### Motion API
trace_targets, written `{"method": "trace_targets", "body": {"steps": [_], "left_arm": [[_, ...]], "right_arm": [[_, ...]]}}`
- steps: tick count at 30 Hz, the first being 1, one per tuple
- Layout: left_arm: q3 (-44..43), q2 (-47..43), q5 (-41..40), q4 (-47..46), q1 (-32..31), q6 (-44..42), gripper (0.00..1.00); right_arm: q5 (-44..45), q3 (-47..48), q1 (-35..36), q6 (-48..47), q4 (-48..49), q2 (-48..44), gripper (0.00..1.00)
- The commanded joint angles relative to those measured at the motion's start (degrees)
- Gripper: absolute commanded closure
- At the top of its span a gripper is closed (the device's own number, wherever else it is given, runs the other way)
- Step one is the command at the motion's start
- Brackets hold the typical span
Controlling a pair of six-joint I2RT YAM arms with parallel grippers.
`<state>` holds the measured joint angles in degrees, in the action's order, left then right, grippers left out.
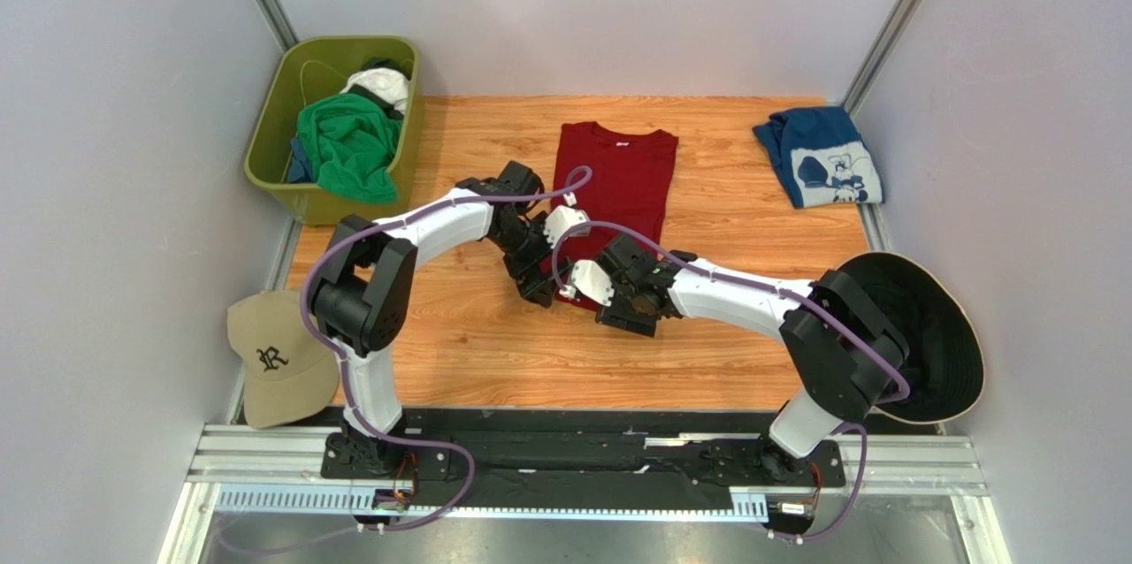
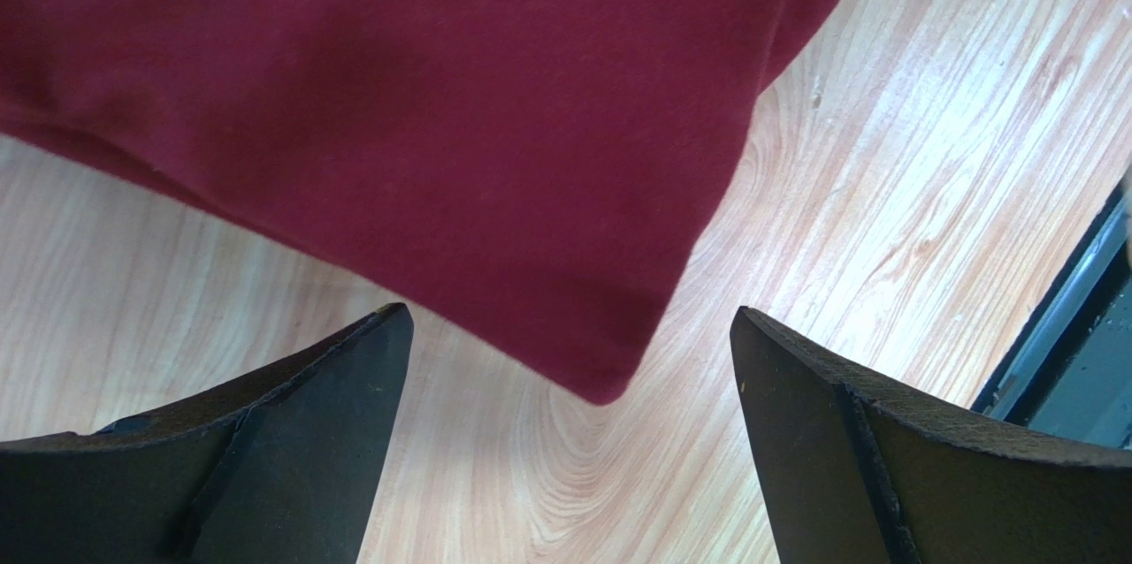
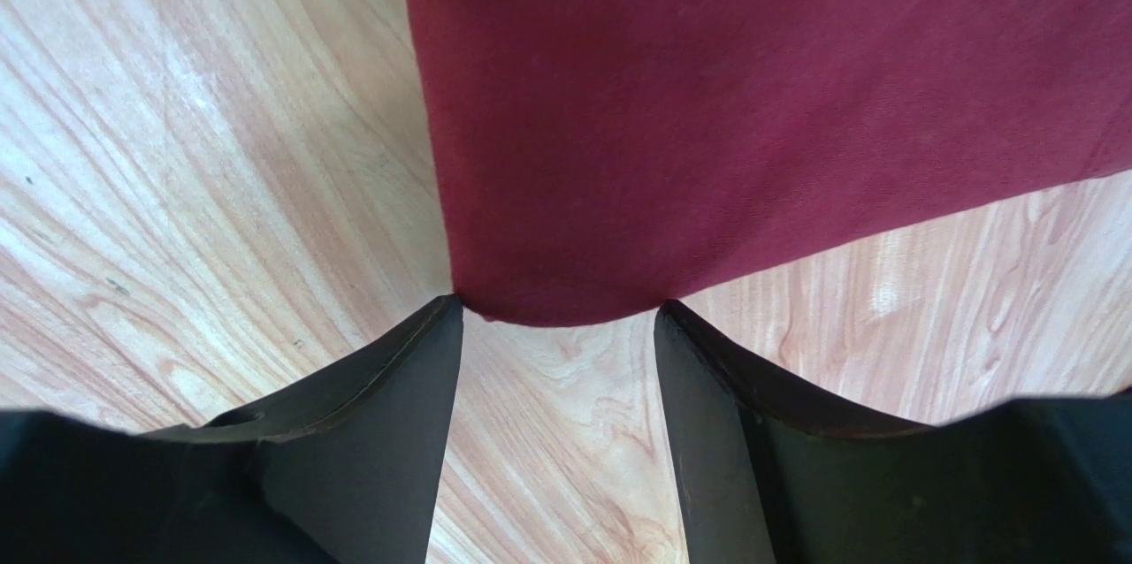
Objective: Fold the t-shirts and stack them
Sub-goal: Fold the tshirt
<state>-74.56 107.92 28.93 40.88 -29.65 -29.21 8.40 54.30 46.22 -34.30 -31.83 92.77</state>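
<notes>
Both empty at dark red t-shirt (image 1: pixel 618 173) hem, left claw (image 2: pixel 569 315) gaping, right claw (image 3: pixel 558 306) half-open; shallow pinches could slip.

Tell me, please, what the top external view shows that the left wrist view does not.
Only the top external view shows the green bin holding the green t-shirt, the folded navy-blue t-shirt, the tan baseball cap and the round black basket. Only the left wrist view shows that the left gripper stands open over a cloth corner. Both show the dark red t-shirt on the wooden table.
</notes>
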Motion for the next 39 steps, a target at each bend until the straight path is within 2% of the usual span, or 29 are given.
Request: {"method": "trace_targets", "body": {"steps": [1,5,11,14,27,39], "left_arm": [[-1.2,0.5,-1.1,-0.9,-1.9,1.8,0.01],[-1.5,1.4,-2.5,-0.9,-2.3,1.6,0.03],[-1.2,1.9,-3.7,-0.1,-2.3,1.6,0.15],[-0.6,2.0,-3.6,0.1,-2.3,2.0,0.17],[-0.8,2.6,-4.1,0.5,-2.3,2.1,0.21],[-0.6,2.6,-4.7,0.6,-3.1,2.4,0.23]], "right_arm": [[-1.0,-1.0,0.1,0.0,1.4,-2.6,0.41],[-0.8,-1.2,0.1,-0.2,2.0,-1.5,0.41],[-1.5,-0.8,0.1,-0.4,2.8,0.1,0.44],[-1.5,-0.3,0.1,-0.5,3.0,1.1,0.45],[-3.0,4.4,0.2,-0.1,0.4,3.6,0.46],[-4.9,6.8,0.2,1.5,-1.1,3.4,0.42]]}}
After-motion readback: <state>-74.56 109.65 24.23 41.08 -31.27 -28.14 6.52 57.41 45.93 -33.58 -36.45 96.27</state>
